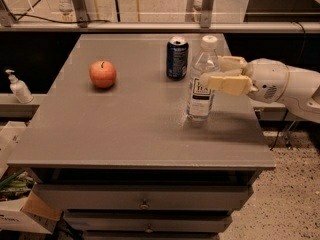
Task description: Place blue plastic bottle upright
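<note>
The blue plastic bottle (pixel 201 91), clear with a white cap and a white-and-dark-blue label, stands upright on the grey table (pixel 125 129), right of centre. My gripper (pixel 213 71) reaches in from the right at the height of the bottle's shoulder. Its fingers are closed, with one finger (pixel 227 83) in front of the bottle and the other behind it. The tips reach only to about the bottle's middle. The bottle rests on the table, still in my grip.
A dark blue soda can (pixel 177 58) stands just behind and left of the bottle. A red apple (pixel 103 74) lies at the table's left. A small white pump bottle (pixel 19 87) stands on a ledge beyond the left edge. Drawers are below the tabletop.
</note>
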### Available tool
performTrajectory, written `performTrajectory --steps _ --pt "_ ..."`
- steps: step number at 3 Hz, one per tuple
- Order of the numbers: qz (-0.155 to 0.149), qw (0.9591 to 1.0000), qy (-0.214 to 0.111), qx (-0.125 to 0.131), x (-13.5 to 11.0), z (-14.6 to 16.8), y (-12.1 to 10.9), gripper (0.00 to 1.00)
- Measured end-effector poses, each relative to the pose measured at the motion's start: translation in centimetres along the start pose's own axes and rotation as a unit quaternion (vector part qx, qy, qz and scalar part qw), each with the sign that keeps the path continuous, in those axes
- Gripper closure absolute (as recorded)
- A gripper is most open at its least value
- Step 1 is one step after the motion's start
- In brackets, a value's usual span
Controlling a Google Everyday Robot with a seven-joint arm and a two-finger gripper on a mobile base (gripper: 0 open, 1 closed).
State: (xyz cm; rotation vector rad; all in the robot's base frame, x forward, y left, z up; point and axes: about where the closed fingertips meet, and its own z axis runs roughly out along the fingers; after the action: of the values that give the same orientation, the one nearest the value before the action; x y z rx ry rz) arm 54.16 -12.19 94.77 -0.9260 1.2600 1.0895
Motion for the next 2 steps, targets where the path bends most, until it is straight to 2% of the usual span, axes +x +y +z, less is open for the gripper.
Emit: performTrajectory --steps 1,2 --pt "-0.019 0.9997 -0.017 -0.007 -0.4 -1.3 -0.51 1.0" --pt "-0.034 0.9988 -0.015 -0.033 -0.46 -1.24 -0.27 1.0"
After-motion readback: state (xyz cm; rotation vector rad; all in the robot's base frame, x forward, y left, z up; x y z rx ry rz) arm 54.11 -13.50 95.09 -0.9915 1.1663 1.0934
